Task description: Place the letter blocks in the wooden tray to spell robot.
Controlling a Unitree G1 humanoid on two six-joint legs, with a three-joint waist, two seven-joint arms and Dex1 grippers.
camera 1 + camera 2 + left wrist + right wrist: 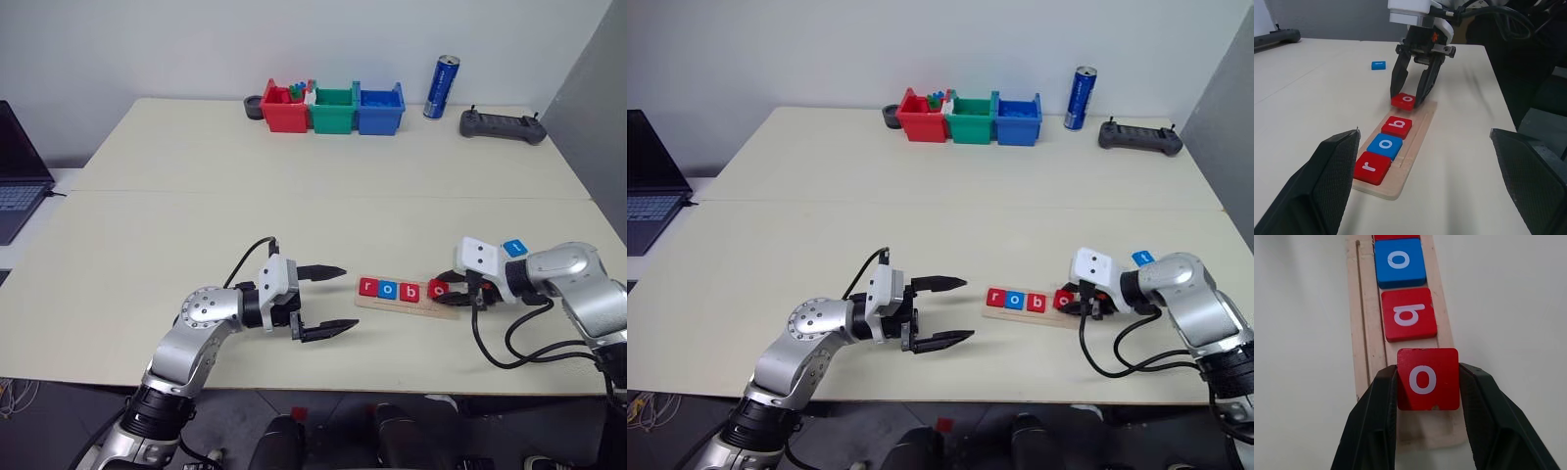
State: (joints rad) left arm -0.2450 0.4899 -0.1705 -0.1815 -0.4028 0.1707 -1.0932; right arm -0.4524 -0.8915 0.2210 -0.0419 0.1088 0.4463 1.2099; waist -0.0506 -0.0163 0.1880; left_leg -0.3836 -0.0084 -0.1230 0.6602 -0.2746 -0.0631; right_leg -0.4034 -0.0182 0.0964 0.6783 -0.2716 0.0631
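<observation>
Right claw down-tilted, gripping red "o".

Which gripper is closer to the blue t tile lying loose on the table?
The right gripper. It sits just in front of the blue t tile, shut on the red o tile over the wooden tray. The left gripper is open beyond the tray's far end.

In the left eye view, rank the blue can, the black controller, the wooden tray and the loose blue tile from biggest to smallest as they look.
1. wooden tray
2. black controller
3. blue can, though it and the controller stand farther back, so true sizes are unsure
4. loose blue tile
</observation>
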